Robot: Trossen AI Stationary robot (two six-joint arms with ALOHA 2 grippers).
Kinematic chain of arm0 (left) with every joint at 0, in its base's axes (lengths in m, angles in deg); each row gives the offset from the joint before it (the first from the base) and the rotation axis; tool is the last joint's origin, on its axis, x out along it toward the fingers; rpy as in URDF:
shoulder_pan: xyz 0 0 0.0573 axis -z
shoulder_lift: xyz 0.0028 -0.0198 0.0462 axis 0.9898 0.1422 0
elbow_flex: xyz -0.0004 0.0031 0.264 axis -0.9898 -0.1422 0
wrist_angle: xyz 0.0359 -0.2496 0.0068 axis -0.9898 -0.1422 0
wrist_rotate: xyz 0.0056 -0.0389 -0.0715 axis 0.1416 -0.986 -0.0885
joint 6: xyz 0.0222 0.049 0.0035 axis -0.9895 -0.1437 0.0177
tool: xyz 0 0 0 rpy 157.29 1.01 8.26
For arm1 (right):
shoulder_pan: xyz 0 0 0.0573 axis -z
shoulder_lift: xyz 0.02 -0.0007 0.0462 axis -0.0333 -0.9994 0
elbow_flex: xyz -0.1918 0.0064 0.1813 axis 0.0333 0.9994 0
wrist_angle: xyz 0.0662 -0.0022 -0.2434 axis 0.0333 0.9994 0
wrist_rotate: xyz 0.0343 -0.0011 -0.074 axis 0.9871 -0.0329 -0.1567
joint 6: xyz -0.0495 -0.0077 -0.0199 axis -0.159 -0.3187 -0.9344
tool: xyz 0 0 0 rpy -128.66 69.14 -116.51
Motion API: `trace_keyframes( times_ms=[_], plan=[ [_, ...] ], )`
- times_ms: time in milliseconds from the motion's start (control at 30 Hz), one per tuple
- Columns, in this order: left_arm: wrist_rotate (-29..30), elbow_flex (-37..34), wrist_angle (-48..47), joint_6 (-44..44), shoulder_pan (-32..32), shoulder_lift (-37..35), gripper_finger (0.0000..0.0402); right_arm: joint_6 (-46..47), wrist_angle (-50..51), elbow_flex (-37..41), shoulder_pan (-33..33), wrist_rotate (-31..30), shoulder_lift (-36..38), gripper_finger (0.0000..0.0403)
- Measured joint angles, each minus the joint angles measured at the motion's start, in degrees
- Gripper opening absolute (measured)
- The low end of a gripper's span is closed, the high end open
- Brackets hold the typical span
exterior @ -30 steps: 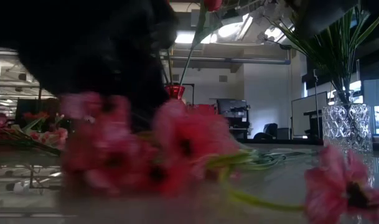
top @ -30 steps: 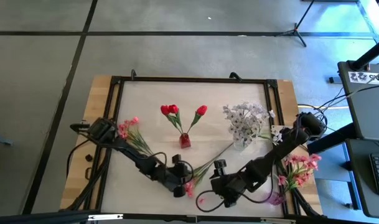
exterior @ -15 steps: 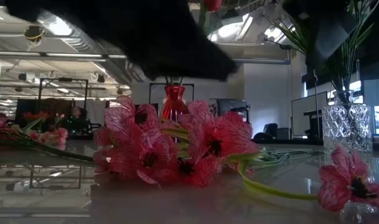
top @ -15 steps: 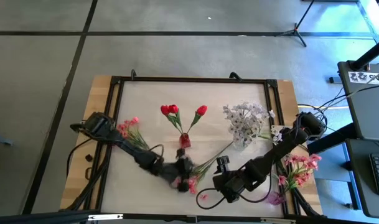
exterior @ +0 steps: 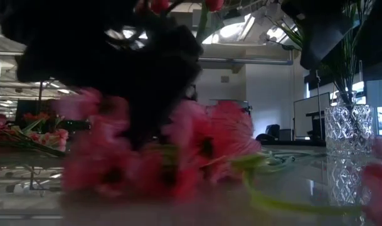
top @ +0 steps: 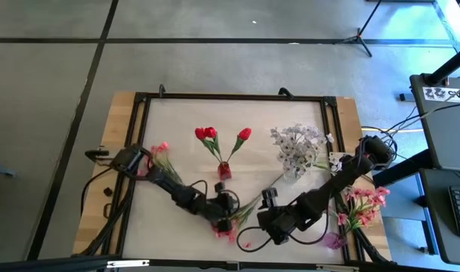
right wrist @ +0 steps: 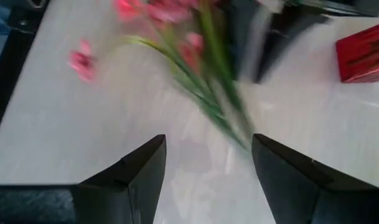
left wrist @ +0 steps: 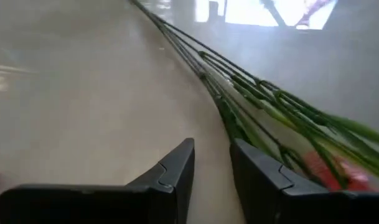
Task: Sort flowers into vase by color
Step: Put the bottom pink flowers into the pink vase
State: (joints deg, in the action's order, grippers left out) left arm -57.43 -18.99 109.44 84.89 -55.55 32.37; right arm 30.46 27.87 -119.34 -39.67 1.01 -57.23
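A pink flower spray point(top: 230, 230) lies flat on the table near its front edge. Its long green stem point(top: 263, 193) runs toward the clear vase of white flowers point(top: 296, 171). My left gripper point(top: 223, 217) is low over the spray, open, with bare table between its fingers point(left wrist: 212, 146); the stem point(left wrist: 239, 124) runs just beside one finger. My right gripper point(top: 264, 227) hovers open above the table point(right wrist: 208, 140), right of the spray point(right wrist: 195, 68). A red vase point(top: 224, 171) holds red tulips. My left gripper comes slanting down from the table's left, with nothing between its fingers. The outer side of one finger point(left wrist: 264, 171) stands right against the spray's green stem and leaves point(left wrist: 282, 146). Whether it touches them I cannot tell.
A loose pink bloom point(top: 245, 243) lies near the front edge. More pink flowers lie at the table's left point(top: 158, 155). Others stand in a small vase point(top: 334, 240) at the right. A black frame point(top: 230, 97) rims the table.
My left gripper rose off the pink spray toward the far edge, then came back down over it. The spray's blooms have shifted a little on the table and show blurred now. My right gripper has tipped slightly but stayed in place.
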Motion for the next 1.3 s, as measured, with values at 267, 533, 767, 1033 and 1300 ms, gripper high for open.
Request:
trace_keyframes(
  times_ms=[267, 533, 767, 1033, 1300],
  plan=[
    [-0.48, 0.79, 7.97, -0.86, 7.0, -0.87, 0.0101, -2.37, -1.64, 0.0, 2.33, 2.53, 0.0, 0.0237],
    [3.89, 0.95, 7.46, 0.96, 6.69, -0.98, 0.0091, -5.1, -9.15, 1.59, 3.06, 9.27, -2.43, 0.0237],
    [5.44, 0.95, 7.35, 0.91, 6.86, -0.98, 0.0084, -4.81, -14.47, 2.01, 2.91, 9.35, -8.72, 0.0237],
    [5.5, 0.93, 6.78, 1.15, 6.87, -1.7, 0.0082, -4.72, -22.58, 1.97, 3.33, 8.41, -13.7, 0.0237],
    [6.6, 0.89, -1.71, 0.85, 6.93, -8.21, 0.0082, -5.46, -23.21, 1.92, 3.68, 9.5, -15.41, 0.0237]
  ],
)
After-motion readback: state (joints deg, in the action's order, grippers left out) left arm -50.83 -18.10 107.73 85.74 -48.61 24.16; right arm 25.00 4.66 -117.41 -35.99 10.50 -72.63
